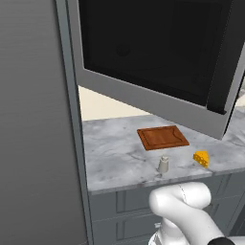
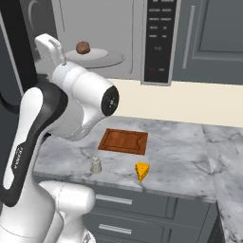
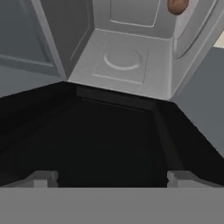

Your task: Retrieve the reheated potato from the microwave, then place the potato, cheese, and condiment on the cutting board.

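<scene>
While the microwave door hangs open and the potato sits on its turntable, retrieval is still to come; the gripper, jaws spread wide and empty, is at the open door and has yet to reach the potato

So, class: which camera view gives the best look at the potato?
The right base view: the potato sits whole and unblocked on the white turntable inside the open microwave. The hand view catches only part of it, cut off by the top edge. In the left base view the microwave's open door faces the camera.
</scene>
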Available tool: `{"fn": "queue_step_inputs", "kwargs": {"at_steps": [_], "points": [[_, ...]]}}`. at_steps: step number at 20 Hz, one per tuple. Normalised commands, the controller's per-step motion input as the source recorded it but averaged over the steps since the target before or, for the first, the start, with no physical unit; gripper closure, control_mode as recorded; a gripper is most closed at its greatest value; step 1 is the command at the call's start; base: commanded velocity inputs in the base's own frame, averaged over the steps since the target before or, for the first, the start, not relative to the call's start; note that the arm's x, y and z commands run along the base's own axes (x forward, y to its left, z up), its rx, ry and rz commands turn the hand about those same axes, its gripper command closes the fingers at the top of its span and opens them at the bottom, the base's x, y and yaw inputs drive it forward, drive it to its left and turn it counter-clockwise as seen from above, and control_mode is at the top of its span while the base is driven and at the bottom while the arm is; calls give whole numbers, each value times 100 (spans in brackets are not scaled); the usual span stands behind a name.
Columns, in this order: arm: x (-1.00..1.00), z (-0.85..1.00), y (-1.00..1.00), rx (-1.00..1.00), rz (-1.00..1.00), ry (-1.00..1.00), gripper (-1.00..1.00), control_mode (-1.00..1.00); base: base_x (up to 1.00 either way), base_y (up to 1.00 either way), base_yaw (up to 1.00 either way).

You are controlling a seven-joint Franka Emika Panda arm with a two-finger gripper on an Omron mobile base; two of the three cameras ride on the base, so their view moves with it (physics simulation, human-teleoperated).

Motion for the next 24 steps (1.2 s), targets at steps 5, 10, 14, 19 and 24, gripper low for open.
{"fn": "queue_step_inputs", "kwargs": {"at_steps": [5, 10, 14, 19, 24], "points": [[-91, 15, 63, 0, 26, 0, -100, -100, 0, 0, 0], [-97, 13, 97, 0, 26, 0, -100, -100, 0, 0, 0], [-79, 2, 100, 0, 23, 0, -100, -100, 0, 0, 0], [-11, 0, 98, 0, 5, 0, -100, -100, 0, 0, 0], [18, 3, 59, 0, -2, 0, -100, -100, 0, 0, 0]]}}
